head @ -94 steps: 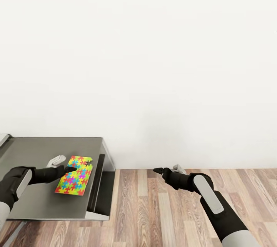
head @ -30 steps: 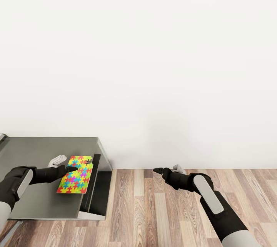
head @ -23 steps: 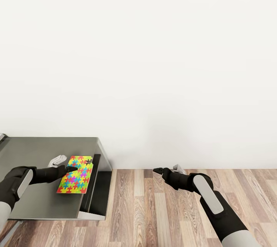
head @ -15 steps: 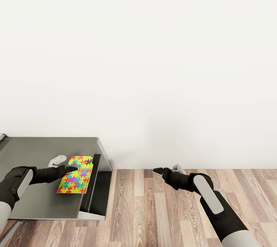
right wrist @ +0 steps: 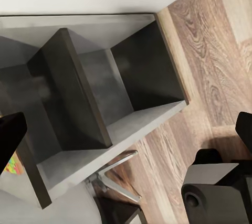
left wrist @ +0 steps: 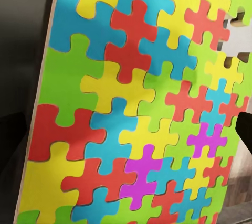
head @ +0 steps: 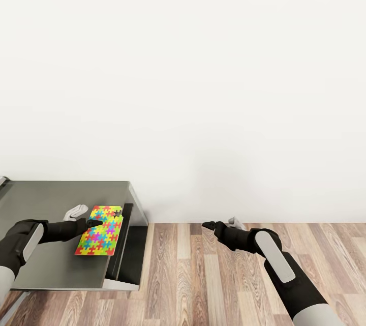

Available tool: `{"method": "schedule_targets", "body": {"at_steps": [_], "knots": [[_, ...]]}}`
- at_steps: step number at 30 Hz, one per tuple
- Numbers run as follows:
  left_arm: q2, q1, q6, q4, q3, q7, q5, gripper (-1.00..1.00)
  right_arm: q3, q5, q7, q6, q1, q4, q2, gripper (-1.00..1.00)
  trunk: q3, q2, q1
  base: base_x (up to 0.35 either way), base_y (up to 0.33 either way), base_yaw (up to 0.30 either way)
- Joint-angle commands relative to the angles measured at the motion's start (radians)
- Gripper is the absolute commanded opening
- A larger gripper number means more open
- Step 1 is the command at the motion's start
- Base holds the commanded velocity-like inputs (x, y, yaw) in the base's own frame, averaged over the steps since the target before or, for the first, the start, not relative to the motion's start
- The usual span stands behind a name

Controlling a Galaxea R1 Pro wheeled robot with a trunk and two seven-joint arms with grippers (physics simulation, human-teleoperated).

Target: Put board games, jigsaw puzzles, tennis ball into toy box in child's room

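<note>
The left gripper (head: 90,224) is open over one thin flat jigsaw puzzle board (head: 99,230) made of yellow, red, blue, green and pink interlocking pieces. The board lies at the right end of the long table (head: 51,199) with the grey top, close to its dark side panel. In the left wrist view the same board (left wrist: 131,103) is seen from very near, with one black fingertip (left wrist: 245,129) at its edge.

The right gripper (head: 209,225) holds nothing and hangs over the wood-plank floor (head: 213,275), well apart from the table; its two fingers stand apart.

I judge that the task is in an early or middle part: one puzzle is within reach but not grasped. The toy box, the games and the ball I cannot judge from here.

The plain white wall (head: 203,87) stands behind the table. The right wrist view looks at the table's open grey compartments (right wrist: 100,98) and the floor beside them.
</note>
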Motion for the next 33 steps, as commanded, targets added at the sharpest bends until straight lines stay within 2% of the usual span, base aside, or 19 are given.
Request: {"method": "schedule_targets", "body": {"at_steps": [1, 6, 10, 13, 28, 33], "knots": [[-0.001, 0.001, 0.006, 0.008, 0.001, -0.001, -0.004, 1.0, 0.002, -0.011, -0.01, 0.0, -0.001, -0.001, -0.001, 1.0, -0.002, -0.001, 0.001, 0.0, 0.0, 0.0], [0.0, 0.001, 0.006, 0.008, 0.001, -0.01, -0.004, 1.0, 0.003, -0.011, -0.01, 0.0, -0.001, -0.001, 0.0, 1.0, -0.002, -0.001, 0.001, 0.0, 0.0, 0.0], [-0.001, 0.001, 0.006, 0.008, 0.0, -0.079, -0.007, 1.0, 0.003, -0.011, -0.01, 0.0, -0.001, -0.001, -0.001, 1.0, -0.002, -0.001, 0.001, 0.0, 0.0, 0.0], [-0.001, 0.001, 0.006, 0.008, 0.0, -0.097, -0.009, 1.0, 0.003, -0.011, -0.01, 0.0, -0.001, -0.001, -0.001, 1.0, -0.002, -0.001, 0.001, 0.0, 0.0, 0.0], [-0.001, 0.001, 0.005, 0.008, 0.0, -0.109, -0.011, 1.0, 0.003, -0.01, -0.01, 0.0, -0.001, -0.001, 0.0, 1.0, -0.002, -0.001, 0.001, 0.0, 0.0, 0.0], [0.007, 0.001, 0.002, 0.007, 0.0, -0.115, -0.011, 1.0, 0.003, -0.01, -0.01, 0.0, -0.001, -0.001, 0.0, 1.0, -0.002, -0.001, 0.001, 0.0, 0.0, 0.0]]}}
